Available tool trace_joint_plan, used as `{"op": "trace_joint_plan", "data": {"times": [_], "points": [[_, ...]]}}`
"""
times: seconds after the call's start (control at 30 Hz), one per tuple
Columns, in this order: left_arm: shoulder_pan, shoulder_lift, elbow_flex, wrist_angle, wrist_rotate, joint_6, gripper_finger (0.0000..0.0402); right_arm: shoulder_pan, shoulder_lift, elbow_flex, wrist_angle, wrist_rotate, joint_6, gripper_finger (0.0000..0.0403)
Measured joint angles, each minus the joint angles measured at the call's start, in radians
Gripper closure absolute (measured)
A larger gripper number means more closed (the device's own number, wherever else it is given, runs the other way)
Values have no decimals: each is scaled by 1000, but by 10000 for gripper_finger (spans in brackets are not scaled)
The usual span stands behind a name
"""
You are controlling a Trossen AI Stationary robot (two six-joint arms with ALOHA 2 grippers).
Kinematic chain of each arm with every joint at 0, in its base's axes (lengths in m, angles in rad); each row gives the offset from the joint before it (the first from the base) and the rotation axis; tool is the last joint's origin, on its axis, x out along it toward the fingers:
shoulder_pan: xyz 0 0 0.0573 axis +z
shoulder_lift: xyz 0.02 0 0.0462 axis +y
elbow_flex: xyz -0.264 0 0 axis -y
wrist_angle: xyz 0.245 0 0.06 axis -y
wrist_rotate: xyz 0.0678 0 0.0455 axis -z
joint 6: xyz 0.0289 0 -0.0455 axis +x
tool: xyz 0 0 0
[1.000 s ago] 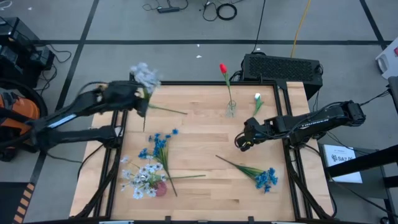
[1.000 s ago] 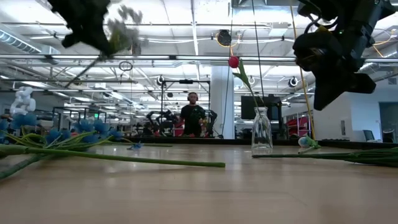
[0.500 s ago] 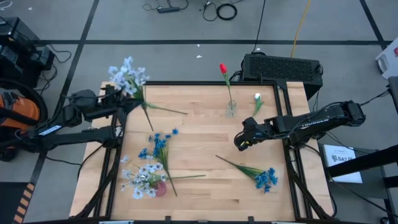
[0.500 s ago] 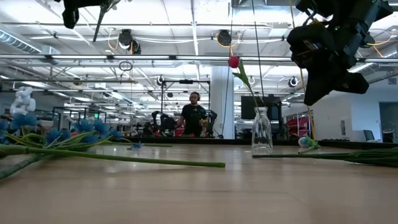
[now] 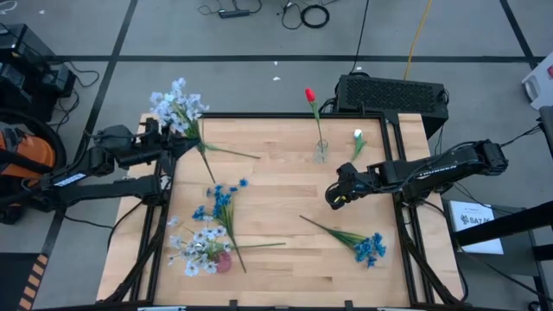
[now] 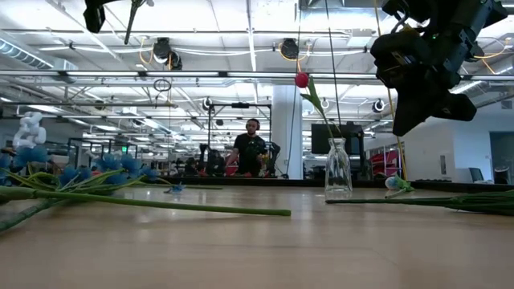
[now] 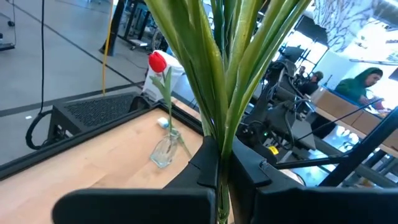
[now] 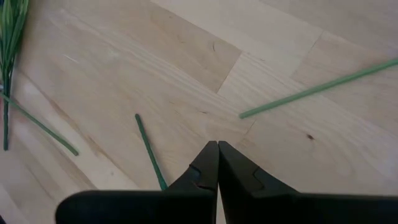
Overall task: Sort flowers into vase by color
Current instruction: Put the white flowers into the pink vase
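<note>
Pale flower stem lifted at the table's left edge

Pale white-lavender flower [image 5: 177, 105] hangs pinched in the left gripper [image 5: 170, 138] over the table's [image 5: 285, 186] far-left corner. Right gripper [image 5: 332, 200], fingers pressed together and empty, hovers near the right edge, by the vase [image 5: 320, 152].

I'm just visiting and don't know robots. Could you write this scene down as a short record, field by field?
Left gripper: shut on pale flower, raised at the table's far left corner
Right gripper: shut, empty, hovering over the table
Vase: clear glass, upright, holds a red flower
White bud: right of the vase
Blue flowers: lying on the table, near right
Mixed bunch: blue and pale flowers, near left
</note>
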Motion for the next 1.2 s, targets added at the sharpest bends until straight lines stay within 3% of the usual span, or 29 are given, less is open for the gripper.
{"op": "trace_joint_plan", "data": {"times": [0.13, 0.33, 0.6, 0.7, 0.8, 0.97, 1.2], "points": [[0, 15, 0, 145, 13, -54, 384, 0, 0, 0, 0, 7, 2, 403], [-10, 97, 1, 526, 164, -26, 386, 0, 0, 0, -2, 10, 45, 403], [-187, 307, 147, 480, 205, 40, 394, 0, 0, 0, -2, 32, 78, 403], [-314, 365, 257, 425, 130, 123, 394, 0, 0, 0, -3, 32, 64, 403], [-464, 424, 345, 345, -7, 201, 394, 0, 0, 0, -7, 31, 34, 403], [-706, 515, 409, 349, -167, 313, 394, 0, 0, 0, -19, 24, -19, 403], [-966, 602, 476, 404, -452, 355, 394, 0, 0, 0, -47, 21, -75, 403]]}}
